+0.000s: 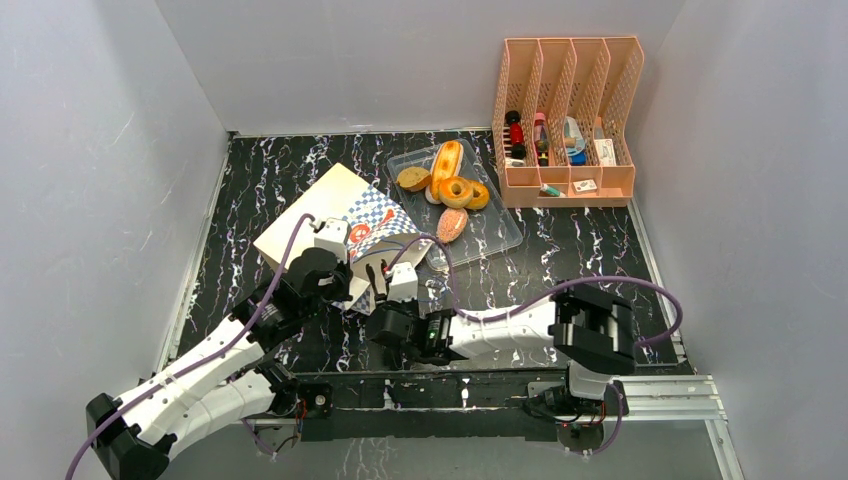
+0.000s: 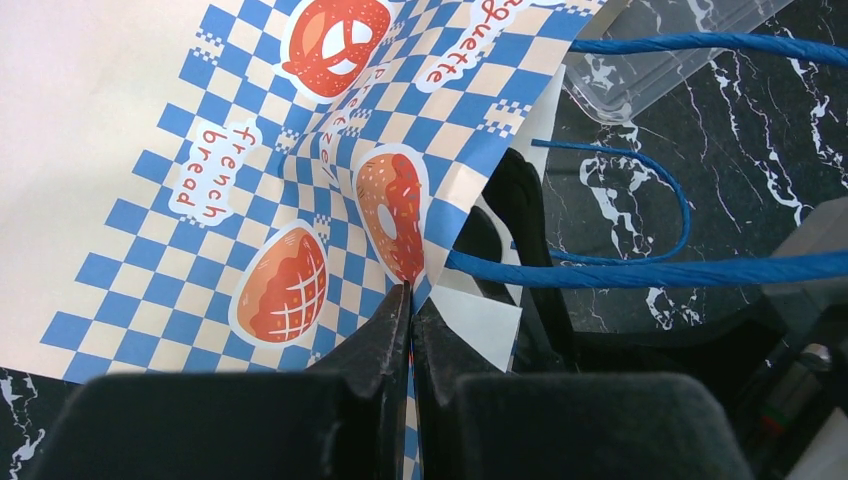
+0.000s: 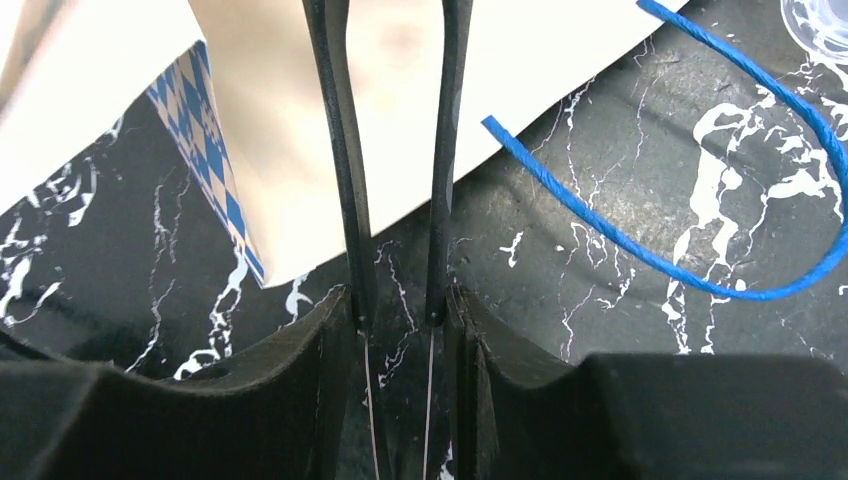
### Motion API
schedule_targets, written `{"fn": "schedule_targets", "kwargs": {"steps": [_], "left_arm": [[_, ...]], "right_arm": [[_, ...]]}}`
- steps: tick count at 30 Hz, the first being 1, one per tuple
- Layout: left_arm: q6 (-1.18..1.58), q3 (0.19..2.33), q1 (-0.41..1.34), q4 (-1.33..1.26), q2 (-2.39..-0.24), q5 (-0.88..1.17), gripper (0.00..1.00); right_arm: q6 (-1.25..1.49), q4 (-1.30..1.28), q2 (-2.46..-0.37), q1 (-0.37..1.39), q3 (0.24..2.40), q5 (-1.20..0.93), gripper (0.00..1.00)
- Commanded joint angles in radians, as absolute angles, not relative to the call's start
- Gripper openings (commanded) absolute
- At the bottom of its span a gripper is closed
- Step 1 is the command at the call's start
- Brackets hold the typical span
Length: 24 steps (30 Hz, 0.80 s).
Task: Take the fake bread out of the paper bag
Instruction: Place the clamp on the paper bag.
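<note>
Pressed together in the left wrist view, the left gripper point(image 2: 411, 296) is seen pinching the checkered rim of the paper bag point(image 2: 250, 180), which is laid on its side on the table point(image 1: 600, 250). The right gripper point(image 3: 393, 40) is held at the bag's mouth, its fingers slightly spread and nothing seen between them. The fake bread point(image 1: 458, 190) is found outside the bag, gathered in the clear tray point(image 1: 497, 235) just beside it. Blue cord handles point(image 3: 650, 262) are trailed over the marbled surface.
</note>
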<state>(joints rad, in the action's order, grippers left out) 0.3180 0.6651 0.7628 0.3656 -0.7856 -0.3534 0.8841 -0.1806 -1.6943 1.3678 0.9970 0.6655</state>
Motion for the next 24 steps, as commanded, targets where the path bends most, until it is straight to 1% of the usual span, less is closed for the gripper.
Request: {"fn": "schedule_targets", "kwargs": {"steps": [1,4,11,19,24], "left_arm": [[0.342,0.653,0.764,0.349,-0.767,-0.332,0.0],[0.346,0.655,0.764,0.356,-0.766,-0.332,0.0],[0.356,0.658,0.764,0.374,-0.765,-0.331,0.0],[0.373,0.66,0.764,0.399,-0.767,-0.334,0.0],[0.381,0.657,0.764,0.392,-0.767,-0.319,0.0]], "right_arm": [[0.858,-0.171,-1.735,1.37,1.061,0.777,0.34],[0.844,-0.149,-1.778,1.362,1.058,0.82,0.35],[0.773,-0.04,-1.779,1.321,1.016,0.885,0.36],[0.703,0.05,-1.787,1.276,1.014,0.875,0.37],[0.646,0.083,-1.831,1.256,1.045,0.844,0.37]]}}
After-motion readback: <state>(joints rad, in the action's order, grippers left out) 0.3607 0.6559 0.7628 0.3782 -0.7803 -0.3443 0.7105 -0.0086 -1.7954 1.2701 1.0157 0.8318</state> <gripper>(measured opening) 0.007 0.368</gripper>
